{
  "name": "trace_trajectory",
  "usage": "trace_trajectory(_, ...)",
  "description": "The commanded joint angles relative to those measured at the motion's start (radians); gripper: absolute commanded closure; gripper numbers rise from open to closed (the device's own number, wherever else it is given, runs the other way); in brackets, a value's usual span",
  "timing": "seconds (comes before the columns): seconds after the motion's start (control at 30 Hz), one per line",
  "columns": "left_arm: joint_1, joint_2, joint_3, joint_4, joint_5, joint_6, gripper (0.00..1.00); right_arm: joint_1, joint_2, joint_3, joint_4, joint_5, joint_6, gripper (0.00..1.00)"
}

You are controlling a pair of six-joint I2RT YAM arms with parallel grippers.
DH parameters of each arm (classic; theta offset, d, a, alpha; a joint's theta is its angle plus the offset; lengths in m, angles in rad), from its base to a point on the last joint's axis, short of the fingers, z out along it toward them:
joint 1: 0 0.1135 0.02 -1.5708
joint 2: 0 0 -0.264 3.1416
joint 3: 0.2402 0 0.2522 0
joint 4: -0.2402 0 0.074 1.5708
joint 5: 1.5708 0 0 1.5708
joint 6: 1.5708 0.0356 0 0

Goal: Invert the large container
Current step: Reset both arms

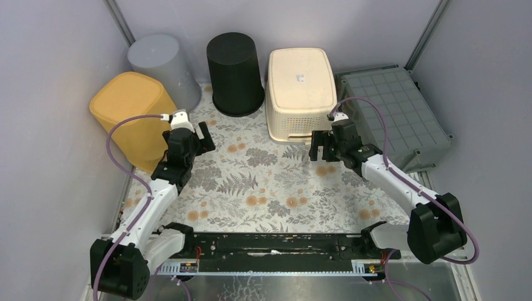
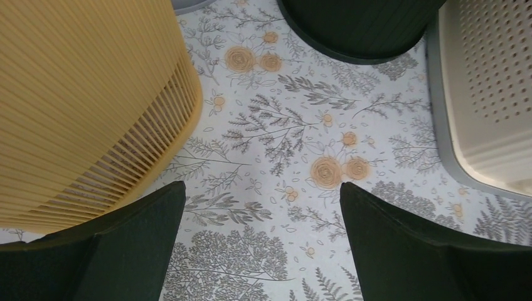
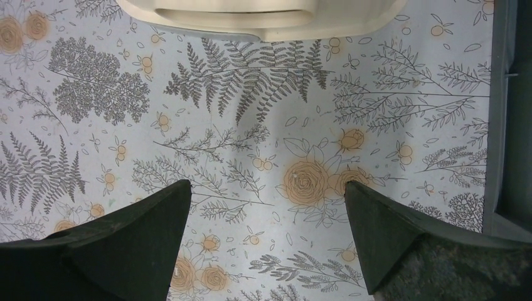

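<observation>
Grey plastic crate point(image 1: 395, 113) sits tilted at the far right corner of the floral-printed worktop point(image 1: 270, 188), its gridded underside facing up and its side reaching the right edge. Along the far edge stand a ribbed yellow bin point(image 1: 132, 113), a smooth grey bin point(image 1: 163, 63), a round black bin point(image 1: 235, 72) and a perforated cream basket point(image 1: 300, 88), bases up. The middle and near edge lie open. The left end effector point(image 1: 190, 133) hangs spread wide and empty just beside the yellow bin; the right end effector point(image 1: 327, 145), equally wide and empty, hangs between basket and crate.
</observation>
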Motion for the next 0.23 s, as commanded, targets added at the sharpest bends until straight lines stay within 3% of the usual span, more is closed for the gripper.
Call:
trace_trajectory(0.0, 0.014, -0.003, -0.049, 0.168, -0.021, 0.066, 0.0, -0.005, 0.018, 0.04, 0.06, -0.01, 0.001, 0.01)
trace_trajectory(0.2, 0.014, -0.023, -0.126, 0.28, -0.062, 0.105, 0.0, -0.006, 0.001, 0.041, 0.075, 0.002, -0.025, 0.01)
